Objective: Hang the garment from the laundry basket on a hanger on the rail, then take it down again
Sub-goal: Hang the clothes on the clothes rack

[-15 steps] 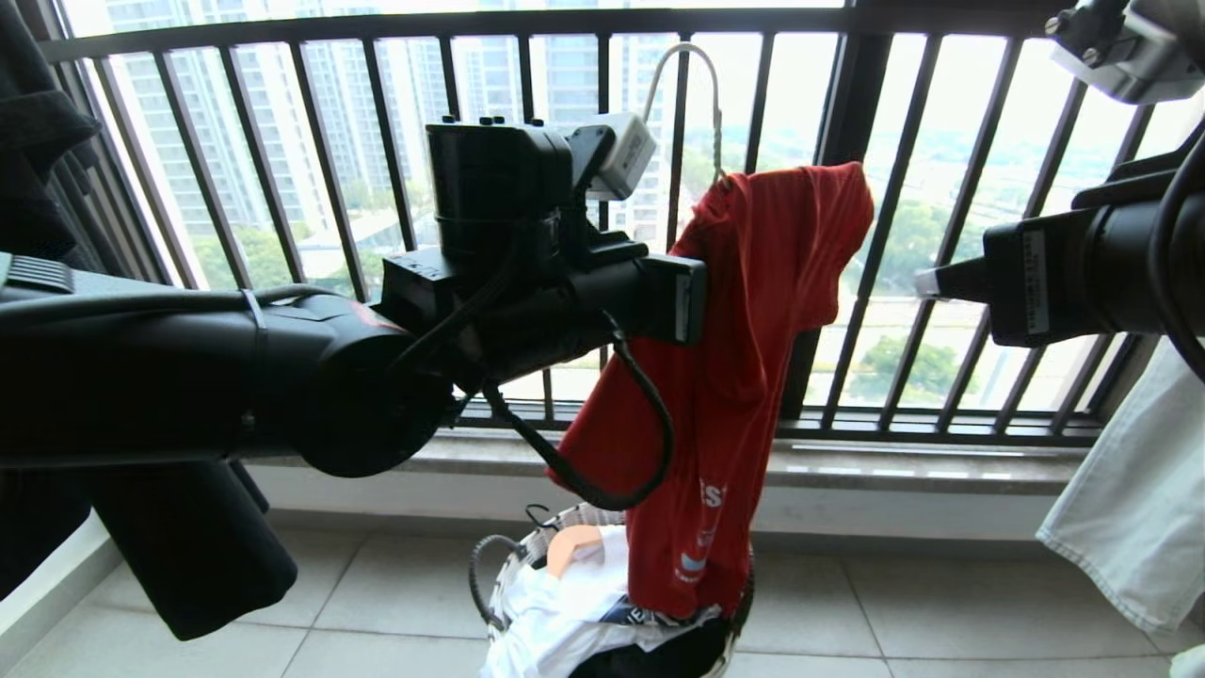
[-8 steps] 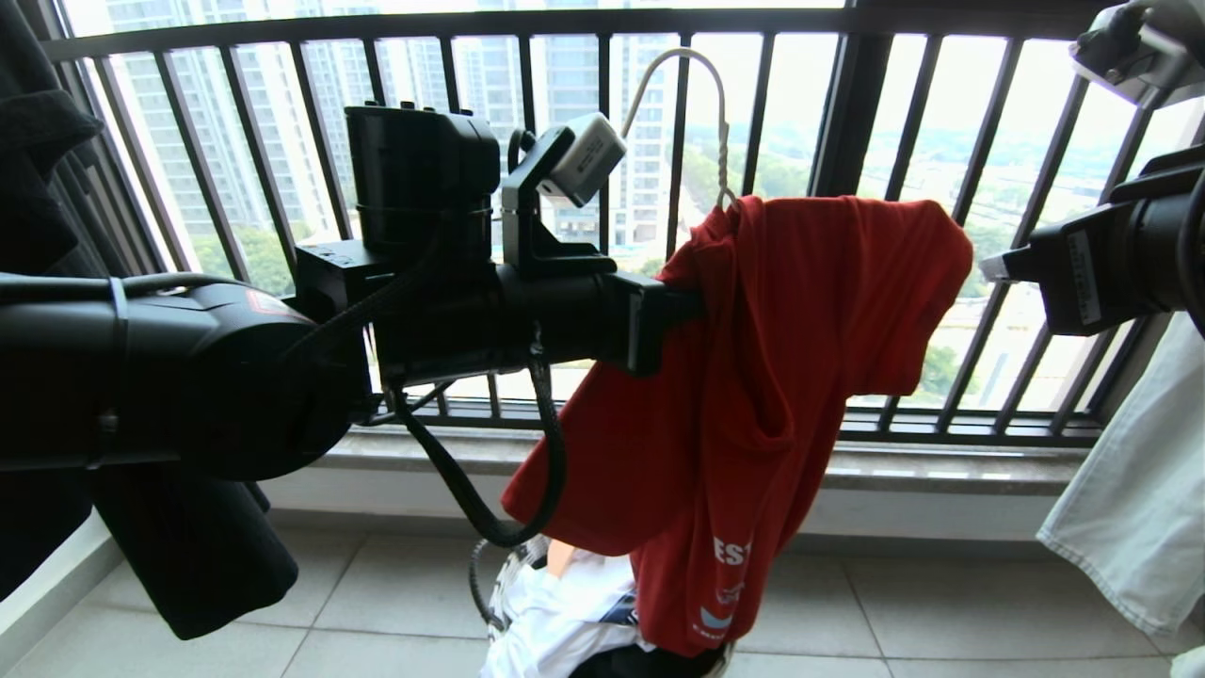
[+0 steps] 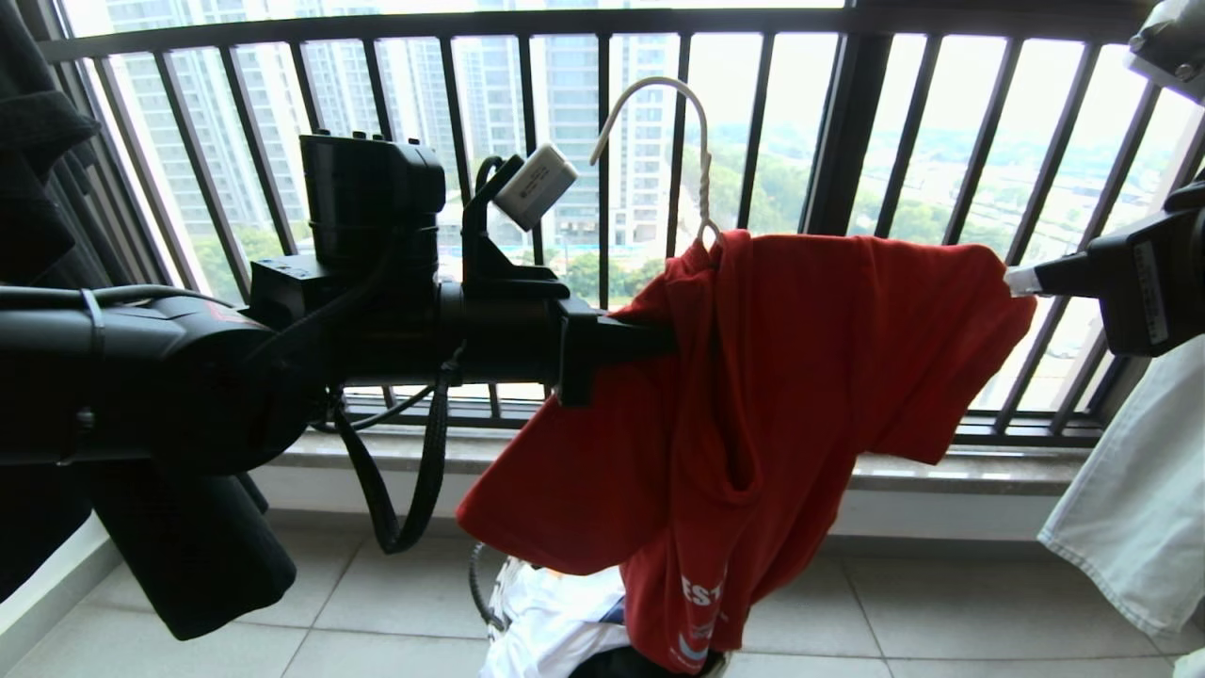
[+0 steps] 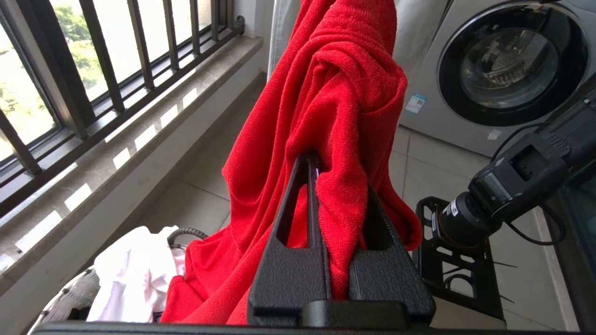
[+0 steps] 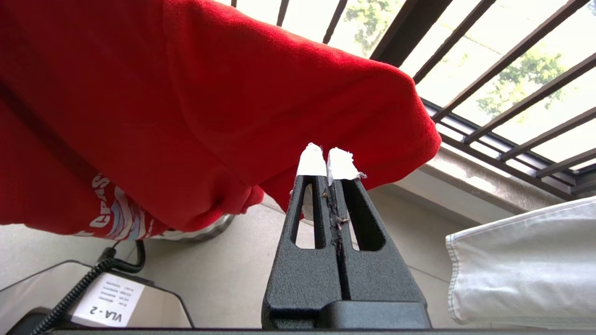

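The red garment point(image 3: 791, 377) hangs on the cream hanger point(image 3: 659, 89), whose hook stands free in front of the window bars. My left gripper point(image 3: 659, 339) is shut on a thick fold of the garment point(image 4: 335, 116) near the collar and holds it up; the cloth fills the gap between its fingers point(image 4: 298, 209). My right gripper point(image 3: 1017, 280) is shut, its white-taped tips point(image 5: 312, 160) lying against the end of the stretched-out sleeve point(image 5: 372, 107), with no cloth showing between them. The garment's hem hangs into the laundry basket point(image 3: 477, 589). The rail is out of view.
White clothes point(image 3: 555, 621) lie in the basket. A black shirt point(image 3: 38, 141) hangs at the left and pale cloth point(image 3: 1130, 508) at the right. The dark barred railing point(image 3: 847, 122) and stone sill point(image 3: 941, 471) stand behind. A washing machine point(image 4: 507, 60) is beyond the garment.
The left wrist has rolled and turned the hanger, so the garment now spreads wide to the right. The right gripper has drawn away to the right, staying at the sleeve end.
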`<state>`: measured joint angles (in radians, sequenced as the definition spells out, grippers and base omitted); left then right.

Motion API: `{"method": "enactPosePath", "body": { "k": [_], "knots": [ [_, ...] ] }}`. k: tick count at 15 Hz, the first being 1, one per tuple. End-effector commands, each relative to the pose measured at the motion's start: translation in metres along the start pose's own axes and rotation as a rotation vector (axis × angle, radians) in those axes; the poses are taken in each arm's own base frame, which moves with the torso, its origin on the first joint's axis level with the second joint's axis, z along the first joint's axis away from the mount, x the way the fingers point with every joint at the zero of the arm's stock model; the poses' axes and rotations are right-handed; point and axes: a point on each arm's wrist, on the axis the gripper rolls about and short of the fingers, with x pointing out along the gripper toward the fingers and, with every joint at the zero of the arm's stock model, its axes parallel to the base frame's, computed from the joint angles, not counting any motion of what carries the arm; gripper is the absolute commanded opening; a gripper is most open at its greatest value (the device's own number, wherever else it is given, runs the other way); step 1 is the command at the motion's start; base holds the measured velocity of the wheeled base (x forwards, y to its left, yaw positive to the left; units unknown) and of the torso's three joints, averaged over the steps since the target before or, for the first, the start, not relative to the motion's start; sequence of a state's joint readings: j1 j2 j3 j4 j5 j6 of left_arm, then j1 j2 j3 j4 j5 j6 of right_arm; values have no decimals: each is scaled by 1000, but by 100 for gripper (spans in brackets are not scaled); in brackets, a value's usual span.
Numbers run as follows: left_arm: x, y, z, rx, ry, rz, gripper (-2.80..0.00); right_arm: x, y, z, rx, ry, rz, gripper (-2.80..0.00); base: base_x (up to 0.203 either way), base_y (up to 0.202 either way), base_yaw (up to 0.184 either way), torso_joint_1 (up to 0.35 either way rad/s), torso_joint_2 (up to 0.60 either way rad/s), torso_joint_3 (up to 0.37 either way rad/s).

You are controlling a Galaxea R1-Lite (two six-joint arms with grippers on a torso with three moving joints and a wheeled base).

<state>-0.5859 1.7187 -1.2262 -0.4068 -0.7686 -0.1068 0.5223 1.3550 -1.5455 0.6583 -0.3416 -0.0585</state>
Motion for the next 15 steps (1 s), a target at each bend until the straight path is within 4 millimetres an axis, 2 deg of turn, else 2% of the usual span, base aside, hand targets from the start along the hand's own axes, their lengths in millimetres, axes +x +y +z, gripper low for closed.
{"method": "enactPosePath", "body": {
  "k": [1,2,3,7,13,15],
  "knots": [
    [0,8,-5,-14,14,-30,-280,-7,-2,-2,-2,-5,20,-280,0,0,0,0,0,0],
    [0,10,-7,-18,20,-43,-280,-7,-2,-2,-19,-7,32,-280,0,0,0,0,0,0],
    [1,12,-8,-19,22,-41,-280,-7,-1,-1,-50,-10,49,0,0,0,0,0,0,0],
    [2,15,-13,13,45,-38,-280,4,4,2,-204,-8,135,0,0,0,0,0,0,0],
    [-6,5,-18,51,130,-47,-280,30,-12,29,-308,-74,207,0,0,0,0,0,0,0],
    [-9,1,-15,63,126,-49,-280,35,-13,28,-327,-80,273,0,0,0,0,0,0,0]
  ]
}}
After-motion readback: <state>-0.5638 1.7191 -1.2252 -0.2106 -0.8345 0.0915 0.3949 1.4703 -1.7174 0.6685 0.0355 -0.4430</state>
